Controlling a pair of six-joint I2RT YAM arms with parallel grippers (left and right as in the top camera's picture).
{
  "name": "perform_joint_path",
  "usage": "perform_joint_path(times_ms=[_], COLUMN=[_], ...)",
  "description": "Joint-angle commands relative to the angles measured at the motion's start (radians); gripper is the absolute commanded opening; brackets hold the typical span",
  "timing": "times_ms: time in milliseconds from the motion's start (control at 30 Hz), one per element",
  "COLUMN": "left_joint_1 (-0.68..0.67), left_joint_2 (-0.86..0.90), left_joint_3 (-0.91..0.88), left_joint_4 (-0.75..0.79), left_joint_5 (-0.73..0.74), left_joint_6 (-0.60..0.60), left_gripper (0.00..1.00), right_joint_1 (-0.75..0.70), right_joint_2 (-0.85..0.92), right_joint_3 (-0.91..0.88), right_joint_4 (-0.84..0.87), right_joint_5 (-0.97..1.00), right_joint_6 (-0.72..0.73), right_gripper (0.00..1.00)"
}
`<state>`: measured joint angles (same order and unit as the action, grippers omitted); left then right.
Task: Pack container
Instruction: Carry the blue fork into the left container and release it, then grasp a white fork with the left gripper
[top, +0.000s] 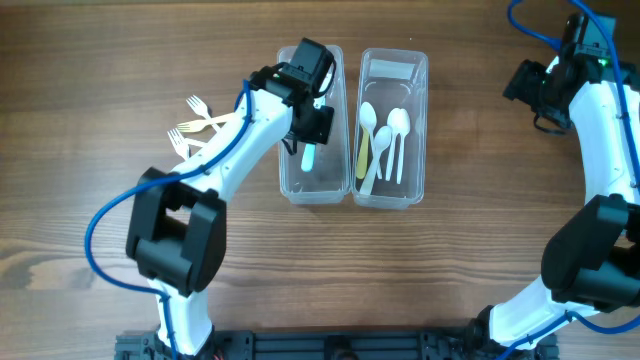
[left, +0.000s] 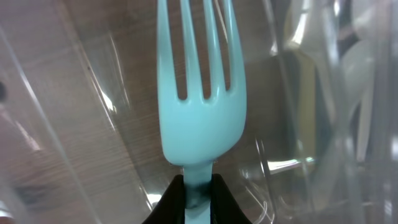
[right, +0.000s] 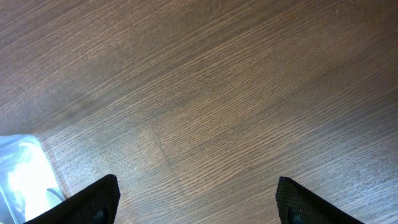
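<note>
Bright even light; glare streaks the blurred clear container (left: 298, 167) behind the sharper fork (left: 202, 118).

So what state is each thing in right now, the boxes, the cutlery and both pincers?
Left pincer: shut on teal fork.
Teal fork: held, inside left box.
Left box: open, no lid.
Right box: open, spoons inside.
Spoons: lying in right box.
Loose forks: lying on table, left of boxes.
Right pincer: open, empty.

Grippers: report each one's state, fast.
Left gripper: shut on the teal fork.
Right gripper: open, holding nothing.
</note>
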<state>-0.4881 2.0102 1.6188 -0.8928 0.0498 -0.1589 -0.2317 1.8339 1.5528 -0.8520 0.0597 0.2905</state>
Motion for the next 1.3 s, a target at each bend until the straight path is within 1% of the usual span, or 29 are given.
perform_joint_path(times_ms=[0,67,133,167,200,267,333,400,500,567,667,767,867,933,967,1000,1067,1133,1267], left_joint_1=[0.003,0.007,0.022,0.03,0.047,0.083,0.137,0.204,0.314,0.364,0.441,0.519,0.566,0.583,0.59,0.594,0.594,0.594,0.594], left_joint_2=[0.0,-0.029,-0.065,-0.079,-0.099,-0.136,-0.169,-0.18,-0.165,-0.156,-0.134,-0.127,-0.122,-0.117,-0.115,-0.113,-0.113,-0.113,-0.111], left_joint_3=[0.005,0.005,0.005,0.005,0.005,0.005,0.005,0.005,-0.015,-0.052,-0.127,-0.18,-0.203,-0.217,-0.231,-0.258,-0.29,-0.307,-0.338], left_joint_4=[0.002,-0.016,-0.039,-0.043,-0.044,-0.047,-0.058,-0.071,-0.105,-0.108,-0.108,-0.137,-0.136,-0.136,-0.112,-0.054,0.014,0.04,0.08], left_joint_5=[-0.045,-0.063,-0.069,-0.074,-0.074,-0.076,-0.103,-0.123,-0.117,-0.113,-0.114,-0.111,-0.119,-0.15,-0.156,-0.148,-0.109,-0.06,-0.06], left_joint_6=[-0.119,-0.12,-0.138,-0.153,-0.161,-0.18,-0.248,-0.325,-0.497,-0.57,-0.638,-0.63,-0.528,-0.521,-0.515,-0.473,-0.417,-0.394,-0.303], left_gripper=[0.28,0.42,0.46,0.52,0.54,0.53,0.54,0.55,0.55,0.55,0.56,0.54,0.54,0.55,0.57,0.59,0.58,0.58,0.55], right_joint_1=[0.002,0.002,0.002,0.002,0.002,0.002,0.002,0.002,0.002,0.002,0.002,0.002,0.002,0.002,0.002,0.002,0.002,0.002,0.002], right_joint_2=[0.018,0.018,0.018,0.018,0.018,0.018,0.018,0.018,0.018,0.018,0.018,0.018,0.018,0.018,0.018,0.018,0.018,0.018,0.018], right_joint_3=[-0.01,-0.01,-0.01,-0.01,-0.01,-0.01,-0.01,-0.01,-0.01,-0.01,-0.01,-0.01,-0.01,-0.01,-0.01,-0.01,-0.01,-0.01,-0.01], right_joint_4=[0.0,0.0,-0.001,-0.001,-0.001,-0.001,-0.002,-0.001,-0.001,0.0,0.0,0.0,0.011,0.013,0.013,0.011,0.013,0.013,0.013], right_joint_5=[-0.009,-0.009,-0.009,-0.009,-0.009,-0.009,-0.009,-0.009,-0.01,-0.01,-0.009,-0.009,-0.009,-0.009,-0.009,-0.009,-0.009,-0.009,-0.009], right_joint_6=[0.0,0.0,0.0,0.0,0.001,0.0,0.0,0.0,0.001,0.001,0.001,0.0,0.001,0.001,0.001,0.001,0.001,0.001,0.001], right_gripper=[0.8,0.8,0.8,0.8,0.8,0.8,0.8,0.8,0.81,0.81,0.81,0.81,0.81,0.81,0.81,0.81,0.81,0.81,0.81])
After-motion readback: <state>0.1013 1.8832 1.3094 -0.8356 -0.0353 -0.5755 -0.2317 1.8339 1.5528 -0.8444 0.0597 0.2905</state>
